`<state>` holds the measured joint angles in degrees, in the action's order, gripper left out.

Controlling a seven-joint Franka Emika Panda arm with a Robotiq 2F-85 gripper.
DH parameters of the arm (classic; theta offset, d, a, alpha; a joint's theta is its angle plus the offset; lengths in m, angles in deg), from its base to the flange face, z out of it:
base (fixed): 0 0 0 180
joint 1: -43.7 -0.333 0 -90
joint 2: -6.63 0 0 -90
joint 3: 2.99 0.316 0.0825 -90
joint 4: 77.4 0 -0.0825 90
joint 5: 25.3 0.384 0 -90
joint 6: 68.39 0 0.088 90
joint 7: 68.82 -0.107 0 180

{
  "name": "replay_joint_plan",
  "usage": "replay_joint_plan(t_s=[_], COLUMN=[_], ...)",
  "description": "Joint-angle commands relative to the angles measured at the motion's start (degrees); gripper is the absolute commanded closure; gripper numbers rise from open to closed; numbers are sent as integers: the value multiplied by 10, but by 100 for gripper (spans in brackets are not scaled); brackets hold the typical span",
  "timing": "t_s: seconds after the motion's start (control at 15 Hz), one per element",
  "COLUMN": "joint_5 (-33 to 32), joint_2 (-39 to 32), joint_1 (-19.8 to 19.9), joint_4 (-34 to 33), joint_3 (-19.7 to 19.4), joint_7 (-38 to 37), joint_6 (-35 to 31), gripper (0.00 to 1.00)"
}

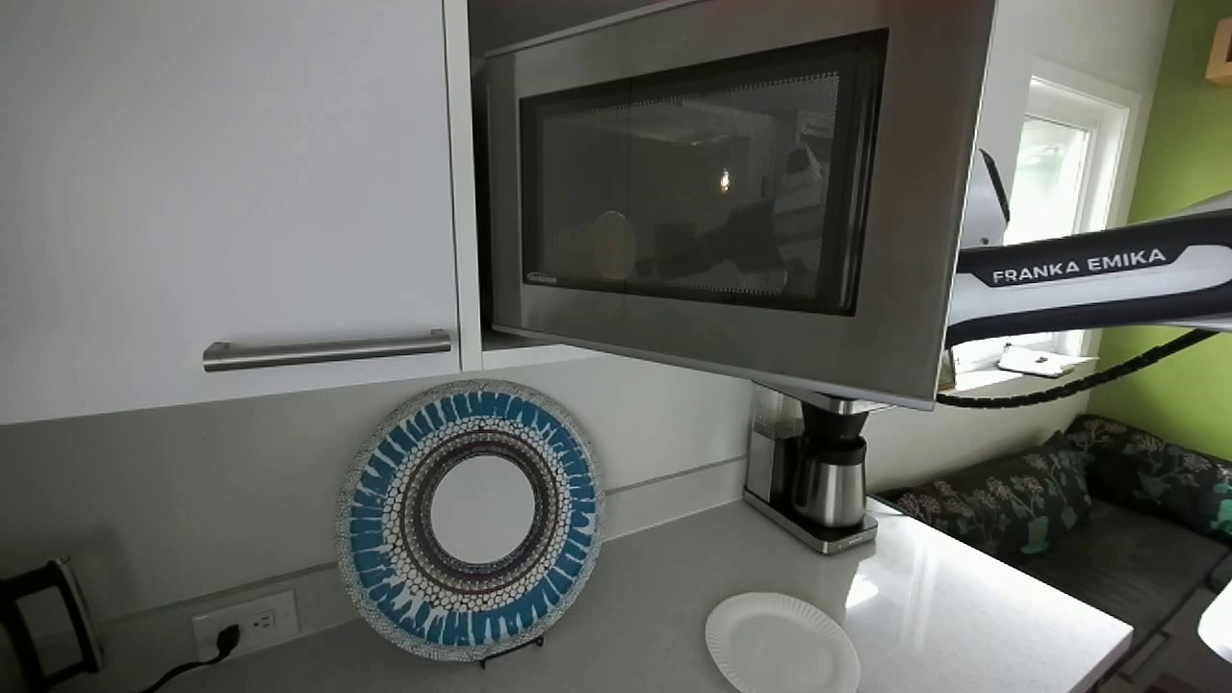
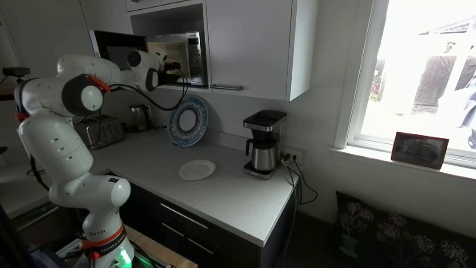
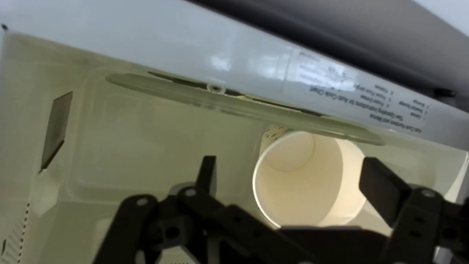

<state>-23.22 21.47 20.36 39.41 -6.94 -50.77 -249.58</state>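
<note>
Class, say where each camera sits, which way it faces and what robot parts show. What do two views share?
In an exterior view: near the open microwave door, facing its outer side; part of the arm shows.
In an exterior view: before the counter, facing it; the arm shows from its base up.
Wrist view: on the wrist, facing into the microwave at a cup; the tool shows.
Shared by both exterior views: coffee maker, plate, round ornament.

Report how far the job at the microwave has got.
Already done: the microwave door stands open. In hand: the jaws are spread, with the pale cup showing between them inside the microwave in the wrist view. Left, most likely: closing on the cup, since a gap on one side shows no grip yet.
</note>
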Motion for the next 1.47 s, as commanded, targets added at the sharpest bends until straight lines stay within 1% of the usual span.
replay_joint_plan(t_s=[0.0,0.87,1.07,1.33,1.4], joint_5=[0,0,16,34,38], joint_2=[0,0,-21,-53,-63], joint_1=[0,-1,-29,-77,-84], joint_4=[0,-1,-21,-58,-70], joint_3=[0,-1,-24,-66,-73], joint_7=[0,0,15,31,33], joint_6=[0,0,-7,-11,-6], gripper=[0,0,0,0,0])
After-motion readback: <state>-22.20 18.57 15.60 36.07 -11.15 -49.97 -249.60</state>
